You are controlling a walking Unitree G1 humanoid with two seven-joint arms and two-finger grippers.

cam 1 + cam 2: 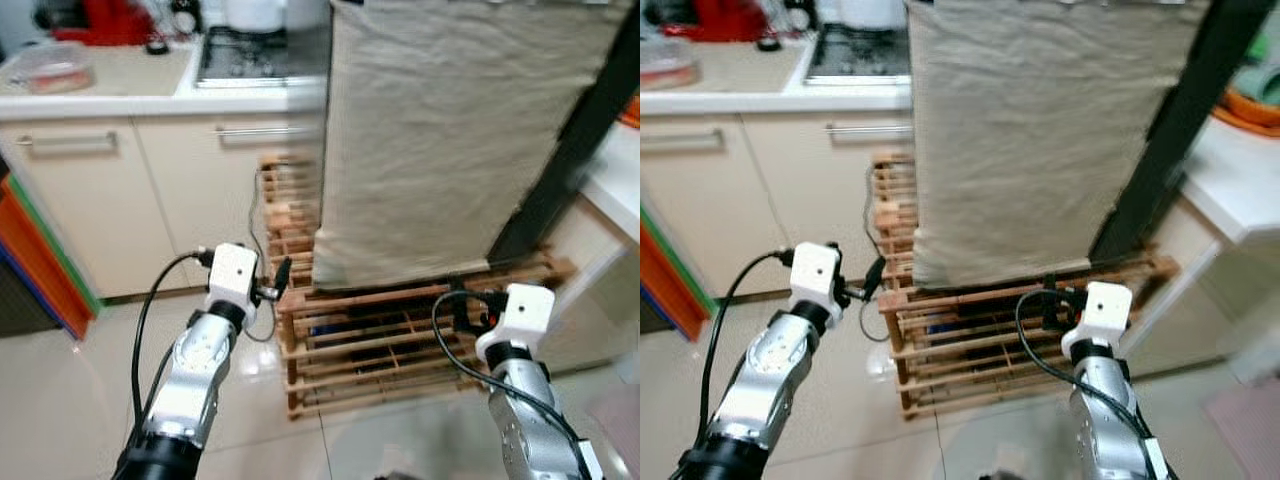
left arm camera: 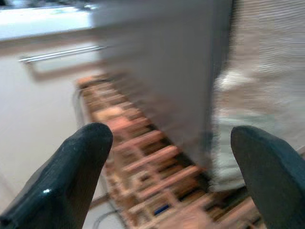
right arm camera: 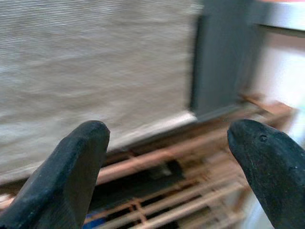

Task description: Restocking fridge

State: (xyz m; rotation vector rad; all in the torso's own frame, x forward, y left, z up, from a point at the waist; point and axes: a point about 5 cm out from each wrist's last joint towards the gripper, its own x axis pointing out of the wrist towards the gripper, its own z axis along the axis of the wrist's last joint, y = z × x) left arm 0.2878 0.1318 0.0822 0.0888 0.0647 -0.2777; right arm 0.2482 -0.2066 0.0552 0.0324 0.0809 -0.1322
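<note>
both tools [image 2: 171, 157] [image 3: 167, 162] open, arms fwd

Two silver metal arms showing at lower left and lower right of head views, surfaces catching light. Each ending in white boxy wrist block. Black cables looping from blocks down along forearms. Left arm going into black sleeve at bottom edge. Left gripper [image 2: 171, 176] and right gripper [image 3: 167, 176] each showing two black, rounded, slightly glossy fingers [image 2: 62, 181].
</note>
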